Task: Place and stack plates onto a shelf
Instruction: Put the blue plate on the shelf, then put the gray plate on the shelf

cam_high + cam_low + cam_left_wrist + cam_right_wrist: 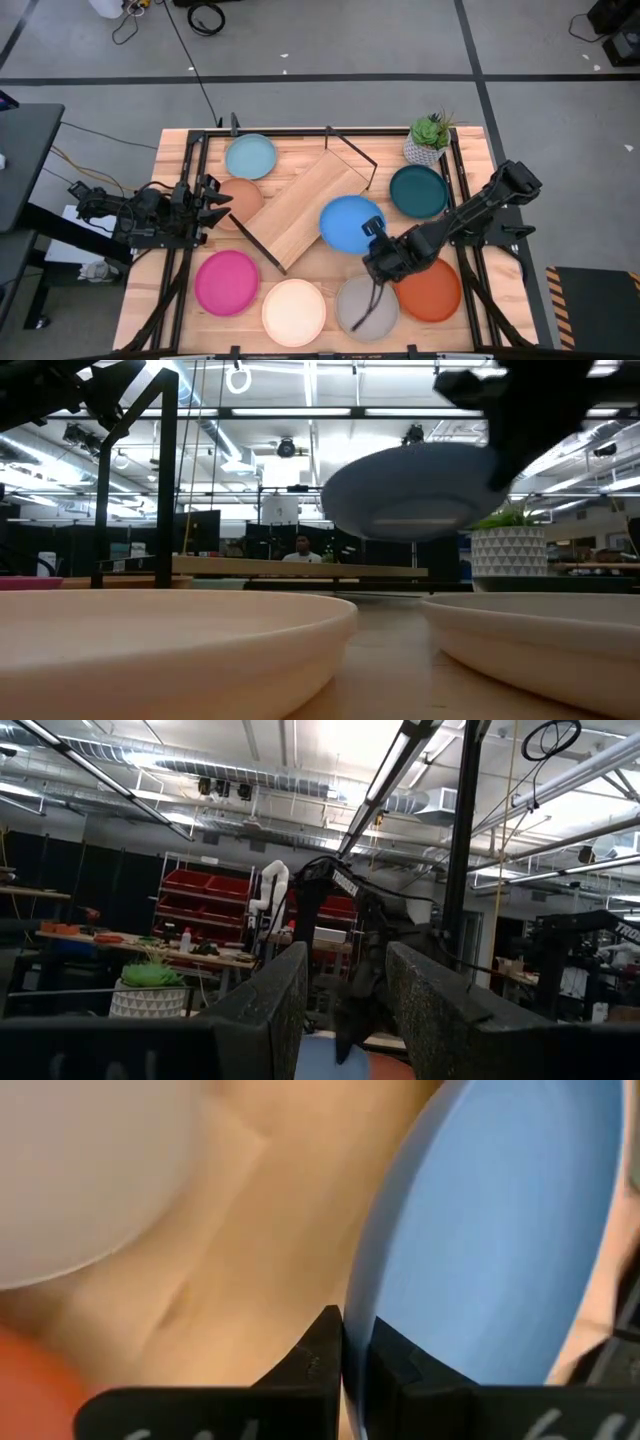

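Note:
My right gripper (372, 232) (357, 1355) is shut on the blue plate (350, 222), which floats above the table in the low view (415, 490). The light wood shelf (305, 203) stands slantwise on black wire legs at mid-table, just left of that plate. The tan plate (238, 203) lies partly under the shelf's left end. Flat on the table lie the light blue plate (250, 156), dark teal (418, 190), orange (432, 290), grey (367, 306), cream (294, 312) and pink (227, 282). My left gripper (216, 200) (345, 1020) waits open beside the tan plate. My right gripper pinches the blue plate's rim (358, 1320) between its two fingers, one finger (322, 1348) on either face of the rim. It comes at the plate's right near edge (368, 238). The plate is lifted clear of the table and hangs tilted.
A potted plant in a white pot (430, 140) stands at the far right of the table, next to the dark teal plate. Black frame rails (190, 180) run along the table's left and right sides. A person sits in the room beyond (302, 548).

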